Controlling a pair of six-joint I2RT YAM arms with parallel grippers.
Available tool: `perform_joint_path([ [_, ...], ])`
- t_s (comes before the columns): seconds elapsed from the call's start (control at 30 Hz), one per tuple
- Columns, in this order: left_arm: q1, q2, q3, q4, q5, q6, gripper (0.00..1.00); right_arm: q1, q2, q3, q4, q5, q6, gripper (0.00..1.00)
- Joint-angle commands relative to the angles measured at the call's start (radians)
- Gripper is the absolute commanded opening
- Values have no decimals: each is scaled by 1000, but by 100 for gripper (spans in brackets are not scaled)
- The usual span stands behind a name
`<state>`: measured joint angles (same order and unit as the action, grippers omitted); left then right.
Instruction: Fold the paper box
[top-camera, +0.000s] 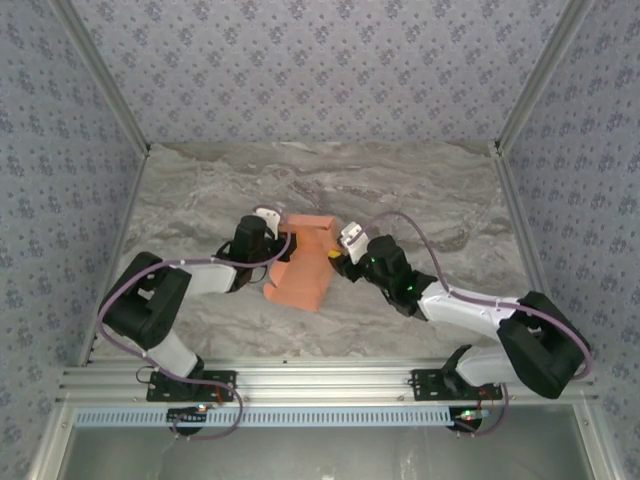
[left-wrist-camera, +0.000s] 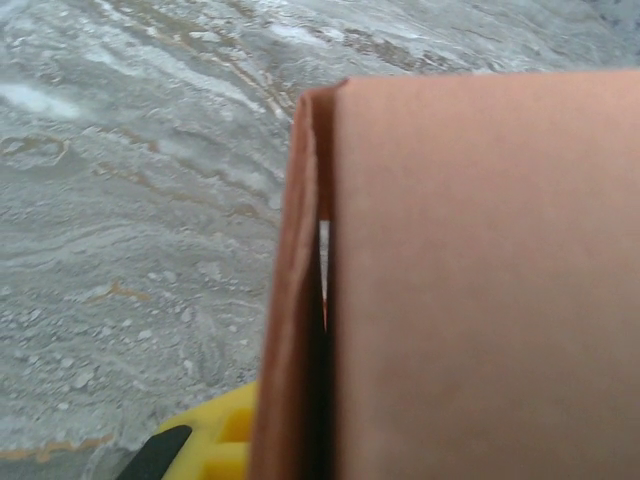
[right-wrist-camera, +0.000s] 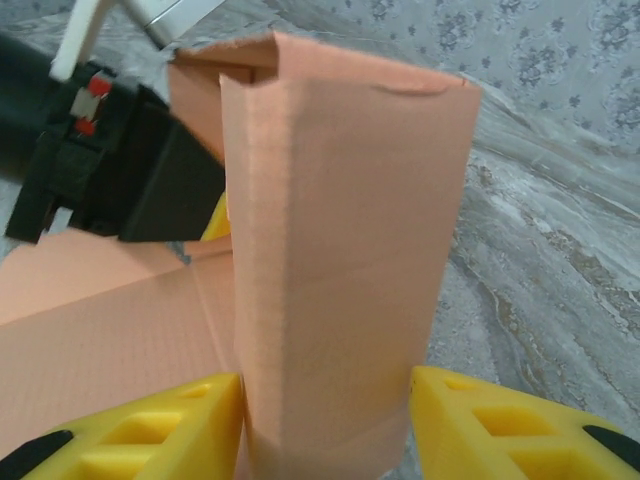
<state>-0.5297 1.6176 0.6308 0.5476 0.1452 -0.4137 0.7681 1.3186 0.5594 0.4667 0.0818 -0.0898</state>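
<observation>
Two grippers meet mid-table. Left gripper (top-camera: 278, 246) is closed on the left wall edge of the paper box (top-camera: 300, 282). Box sits centre, one flap upright. Right gripper (right-wrist-camera: 325, 425) straddles that flap's two side edges. Bare table (top-camera: 190, 200) left, far, right.

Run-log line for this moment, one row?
paper box: partly folded, one wall raised | left pincer: shut on paper box | right pincer: astride raised wall, grip unclear
</observation>
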Motion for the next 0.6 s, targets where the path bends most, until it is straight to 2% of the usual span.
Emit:
perform_joint_path([
  [0.0,-24,-21,-16,10,-49,-33,0,7,30,63,44,88,62,50],
  [0.23,-59,-54,-23,-41,-165,-16,0,7,91,132,14,104,97,49],
  [0.37,-64,-63,-28,-52,-210,-65,0,10,118,156,5,115,104,45],
  [0.57,-81,-82,-32,-56,-245,-180,0,18,184,168,21,216,103,33],
])
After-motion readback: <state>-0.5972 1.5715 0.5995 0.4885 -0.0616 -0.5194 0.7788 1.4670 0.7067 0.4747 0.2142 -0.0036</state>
